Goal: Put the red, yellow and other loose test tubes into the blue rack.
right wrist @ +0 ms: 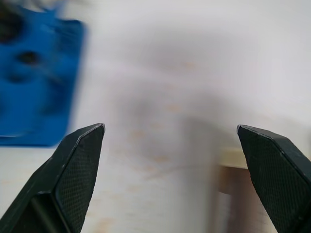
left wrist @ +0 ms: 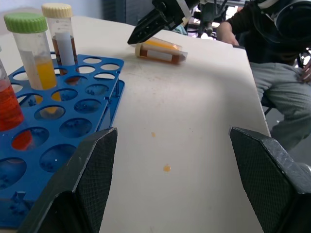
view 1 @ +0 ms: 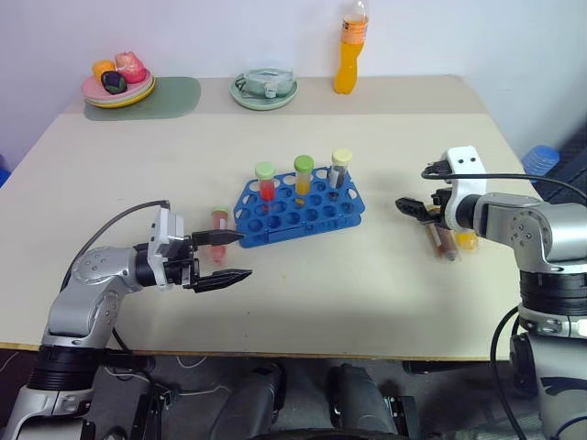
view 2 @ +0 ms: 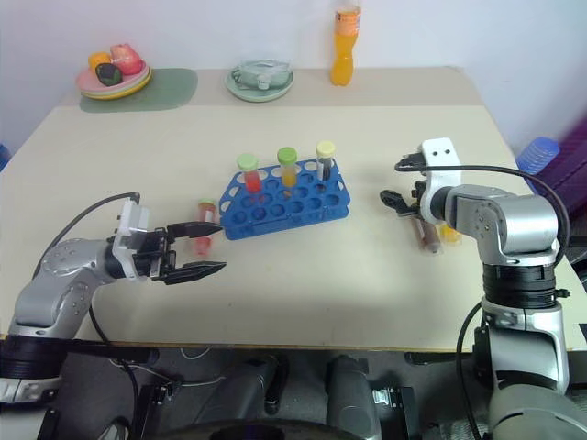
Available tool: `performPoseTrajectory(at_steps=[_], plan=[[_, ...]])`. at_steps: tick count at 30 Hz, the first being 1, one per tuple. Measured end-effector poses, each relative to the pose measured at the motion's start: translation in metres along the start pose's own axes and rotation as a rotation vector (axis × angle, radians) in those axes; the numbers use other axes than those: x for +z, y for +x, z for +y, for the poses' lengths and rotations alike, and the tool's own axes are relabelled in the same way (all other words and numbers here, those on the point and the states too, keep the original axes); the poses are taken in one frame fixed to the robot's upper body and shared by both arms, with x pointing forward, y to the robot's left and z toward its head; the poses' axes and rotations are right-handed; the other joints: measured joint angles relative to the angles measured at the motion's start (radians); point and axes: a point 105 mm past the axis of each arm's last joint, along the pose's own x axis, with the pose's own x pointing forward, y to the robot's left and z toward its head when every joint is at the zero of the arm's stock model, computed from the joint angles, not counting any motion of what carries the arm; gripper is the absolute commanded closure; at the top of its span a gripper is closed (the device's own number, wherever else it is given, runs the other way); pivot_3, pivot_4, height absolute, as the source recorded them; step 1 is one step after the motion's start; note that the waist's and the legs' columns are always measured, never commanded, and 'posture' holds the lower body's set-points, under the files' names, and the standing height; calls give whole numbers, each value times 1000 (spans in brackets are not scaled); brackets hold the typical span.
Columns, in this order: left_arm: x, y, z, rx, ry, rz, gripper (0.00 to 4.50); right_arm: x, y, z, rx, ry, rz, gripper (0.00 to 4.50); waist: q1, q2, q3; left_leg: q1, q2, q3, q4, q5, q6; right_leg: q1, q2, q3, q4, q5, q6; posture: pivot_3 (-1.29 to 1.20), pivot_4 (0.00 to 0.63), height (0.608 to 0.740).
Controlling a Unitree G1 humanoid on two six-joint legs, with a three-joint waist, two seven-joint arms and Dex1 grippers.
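The blue rack sits near the middle of the table and already carries three upright test tubes along its far row: a green-capped red tube, a green-capped yellow tube and a pale-capped tube. Most holes are vacant.

Loose tubes remain on the table. A red tube lies at about nine o'clock from the rack, just beside its end. At about three o'clock from the rack, well apart from it, lie a brownish tube and an orange-yellow tube, side by side.

The left claw has its fingers spread with nothing between them; it hovers near the red tube, pointing toward the rack. The right claw is also spread wide and holds nothing; it hangs just over the far end of the pair of tubes on the right.

By this reckoning the task is roughly half done: three tubes are racked and three loose ones are left. Neither claw grips anything yet, so the next step looks like a pickup, most likely of one tube from the right-hand pair or of the red tube on the left.
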Motion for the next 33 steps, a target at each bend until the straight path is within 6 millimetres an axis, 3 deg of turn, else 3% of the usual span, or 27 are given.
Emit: performPoseTrajectory(at_steps=[13,23,26,33], plan=[[-1,-1,0,-1,-19,10,753,-10,-1,-8,-9,15,77,0,1,0,0,0,0,0,0,0,0,0,0,0,0,0,0,0,150,740],[-2,-3,-5,9,-37,9,753,-16,3,-27,-63,24,130,0,-3,0,0,0,0,0,0,0,0,1,0,0,0,0,0,0,150,740],[-2,-4,-5,13,-43,5,753,-25,9,-23,-33,42,161,0,-3,2,1,0,0,0,0,0,0,0,0,0,0,0,0,0,150,740],[-3,-4,-6,20,-52,9,753,-23,8,-14,10,27,159,0,2,3,2,0,0,0,0,0,0,0,0,0,0,0,0,0,150,740]])
